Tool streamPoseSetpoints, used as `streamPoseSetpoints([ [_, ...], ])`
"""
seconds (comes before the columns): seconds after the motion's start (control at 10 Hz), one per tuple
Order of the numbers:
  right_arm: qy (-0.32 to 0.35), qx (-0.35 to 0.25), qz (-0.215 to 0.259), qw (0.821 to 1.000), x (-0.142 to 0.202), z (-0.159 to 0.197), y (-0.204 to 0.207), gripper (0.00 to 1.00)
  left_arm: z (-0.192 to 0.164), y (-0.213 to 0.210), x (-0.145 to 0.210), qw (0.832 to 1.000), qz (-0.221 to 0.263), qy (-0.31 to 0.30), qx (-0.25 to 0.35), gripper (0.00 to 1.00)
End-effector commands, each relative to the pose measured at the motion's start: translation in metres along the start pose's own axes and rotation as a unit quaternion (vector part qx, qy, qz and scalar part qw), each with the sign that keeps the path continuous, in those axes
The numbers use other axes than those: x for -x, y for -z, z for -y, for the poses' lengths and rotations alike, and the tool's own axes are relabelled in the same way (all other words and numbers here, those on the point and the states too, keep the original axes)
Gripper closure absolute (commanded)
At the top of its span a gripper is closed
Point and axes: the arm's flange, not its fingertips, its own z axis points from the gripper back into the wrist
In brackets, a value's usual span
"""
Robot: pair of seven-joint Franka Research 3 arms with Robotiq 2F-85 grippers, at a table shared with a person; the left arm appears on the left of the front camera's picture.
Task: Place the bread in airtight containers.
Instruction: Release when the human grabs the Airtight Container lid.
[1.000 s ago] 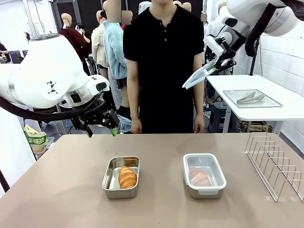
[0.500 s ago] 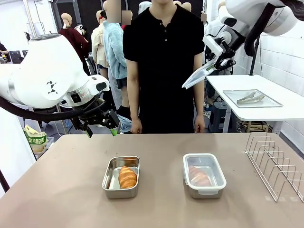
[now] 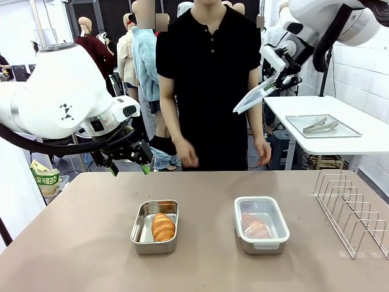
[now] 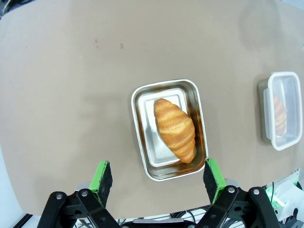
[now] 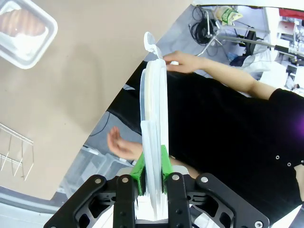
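Observation:
An open steel airtight container (image 3: 141,236) (image 4: 140,128) stands left of the table's middle with a golden bread roll (image 3: 163,226) (image 4: 175,129) lying in it. To its right stands another container (image 3: 261,224) (image 4: 280,109) (image 5: 21,28) with a clear lid on and a second roll (image 3: 254,225) inside. My left gripper (image 3: 129,171) (image 4: 157,173) hangs open, high above the table's far left, looking down on the open tin. My right gripper (image 3: 276,84) (image 5: 152,166) is raised at the far right, shut on the edge of a clear plastic lid (image 3: 250,98) (image 5: 153,109).
A person in black stands at the far edge, both hands (image 3: 188,159) (image 3: 262,152) lifted at waist height. A wire rack (image 3: 352,210) stands at the table's right edge. A white side table carries a flat steel tray (image 3: 322,126) with tongs.
The person's hands have risen from hanging at the sides to waist height, in front of the body. Both arms and both containers stay where they were.

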Motion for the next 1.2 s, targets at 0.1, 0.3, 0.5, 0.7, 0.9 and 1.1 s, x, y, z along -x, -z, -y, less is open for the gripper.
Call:
streamPoseSetpoints([
  [0.1, -0.002, 0.005, 0.0, 1.0, -0.0006, -0.0013, -0.0013, 1.0, -0.0009, -0.0007, -0.0007, 1.0, 0.002, 0.0, -0.003, 0.0],
  [0.3, -0.002, 0.005, 0.0, 1.0, -0.0006, -0.0013, -0.0013, 1.0, -0.0009, -0.0007, -0.0007, 1.0, 0.002, 0.0, -0.003, 0.0],
  [0.5, -0.002, 0.005, 0.0, 1.0, -0.0006, -0.0013, -0.0013, 1.0, -0.0009, -0.0007, -0.0007, 1.0, 0.002, 0.0, -0.003, 0.0],
  [0.7, -0.002, 0.005, 0.0, 1.0, -0.0006, -0.0013, -0.0013, 1.0, -0.0009, -0.0007, -0.0007, 1.0, 0.002, 0.0, -0.003, 0.0],
  [0.9, -0.002, 0.005, 0.0, 1.0, -0.0006, -0.0013, -0.0013, 1.0, -0.0009, -0.0007, -0.0007, 1.0, 0.002, 0.0, -0.003, 0.0],
  [1.1, -0.002, 0.005, 0.0, 1.0, -0.0006, -0.0013, -0.0013, 1.0, -0.0009, -0.0007, -0.0007, 1.0, 0.002, 0.0, -0.003, 0.0],
])
